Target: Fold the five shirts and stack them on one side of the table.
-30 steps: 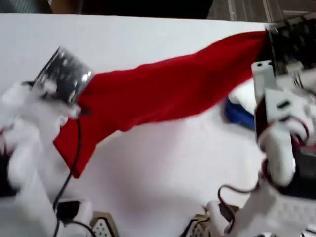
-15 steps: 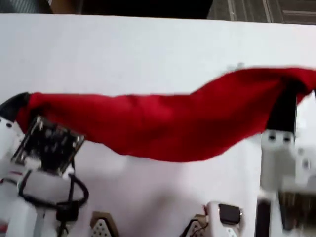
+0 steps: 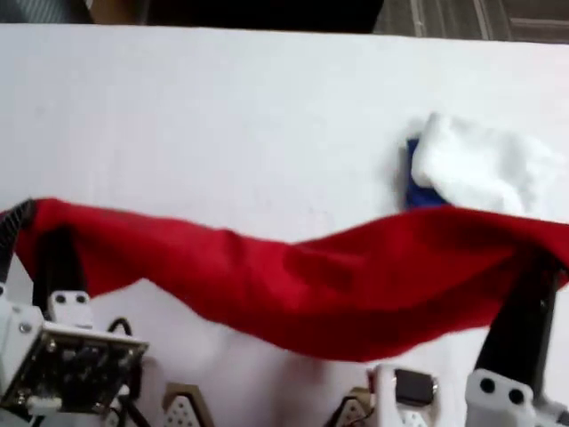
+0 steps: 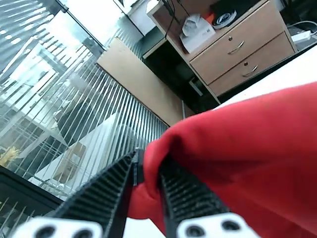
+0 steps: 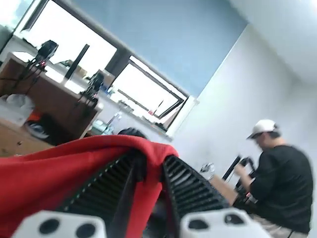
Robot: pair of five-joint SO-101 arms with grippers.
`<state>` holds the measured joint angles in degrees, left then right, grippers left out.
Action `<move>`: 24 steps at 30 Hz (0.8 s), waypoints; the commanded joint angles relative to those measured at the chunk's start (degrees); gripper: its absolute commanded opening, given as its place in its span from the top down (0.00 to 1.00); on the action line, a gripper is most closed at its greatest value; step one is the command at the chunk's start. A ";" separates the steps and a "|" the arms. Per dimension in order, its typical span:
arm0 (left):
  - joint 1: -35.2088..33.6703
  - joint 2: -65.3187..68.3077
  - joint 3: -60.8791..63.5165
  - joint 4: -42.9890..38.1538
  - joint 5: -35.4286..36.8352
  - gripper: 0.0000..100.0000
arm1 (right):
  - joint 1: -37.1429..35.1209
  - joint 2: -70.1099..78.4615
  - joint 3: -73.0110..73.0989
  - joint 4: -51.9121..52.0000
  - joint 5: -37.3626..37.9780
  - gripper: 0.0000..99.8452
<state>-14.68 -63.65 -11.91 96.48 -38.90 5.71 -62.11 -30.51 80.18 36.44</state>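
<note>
Red shirt (image 3: 311, 285) stretched left-right

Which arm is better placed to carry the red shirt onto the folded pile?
Probably right. The right claw grips the red shirt at the end beside the white shirt on the blue shirt; the left claw holds the far end.
</note>
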 commanded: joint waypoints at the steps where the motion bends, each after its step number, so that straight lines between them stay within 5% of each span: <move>1: -0.26 -0.09 1.63 -1.49 0.26 0.97 | -0.04 1.19 -0.53 -8.40 3.08 0.98; 7: -0.26 -0.35 7.96 -2.81 0.18 0.97 | -0.04 6.99 -0.53 -13.58 6.15 0.98; 24: -0.26 0.00 4.44 0.79 0.09 0.97 | -0.48 4.00 1.05 -7.87 5.63 0.98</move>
<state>-14.59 -63.91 -8.75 98.15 -38.81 5.71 -58.68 -31.91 71.91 42.15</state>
